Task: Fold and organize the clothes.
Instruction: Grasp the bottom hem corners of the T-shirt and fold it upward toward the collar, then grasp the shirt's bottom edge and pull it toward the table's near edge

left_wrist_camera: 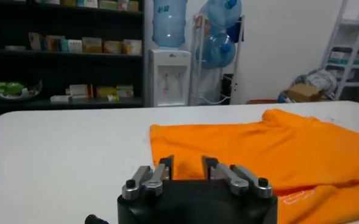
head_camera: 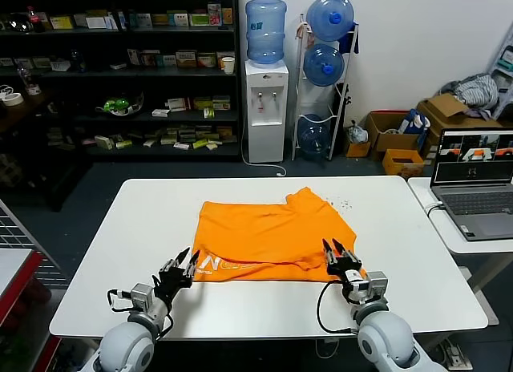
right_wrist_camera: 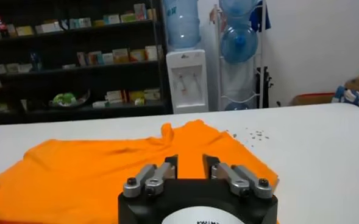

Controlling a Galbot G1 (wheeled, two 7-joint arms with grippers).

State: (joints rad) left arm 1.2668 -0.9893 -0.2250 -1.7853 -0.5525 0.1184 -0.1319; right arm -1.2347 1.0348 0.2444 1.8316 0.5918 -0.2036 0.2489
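Note:
The bright orange T-shirt (head_camera: 268, 234) lies folded over on the white table (head_camera: 144, 228), white lettering showing at its near left edge. My left gripper (head_camera: 187, 258) is open at the shirt's near left corner, just above the table. My right gripper (head_camera: 333, 248) is open at the shirt's near right corner. In the left wrist view the shirt (left_wrist_camera: 277, 152) lies just beyond the open gripper (left_wrist_camera: 188, 164). In the right wrist view the shirt (right_wrist_camera: 106, 170) spreads beneath and beyond the open gripper (right_wrist_camera: 190, 163). Neither gripper holds fabric.
A laptop (head_camera: 474, 188) sits on a side table at the right. A water dispenser (head_camera: 265, 107), a bottle rack (head_camera: 327, 75) and dark shelves (head_camera: 120, 75) stand behind. Cardboard boxes (head_camera: 401, 139) lie at the back right.

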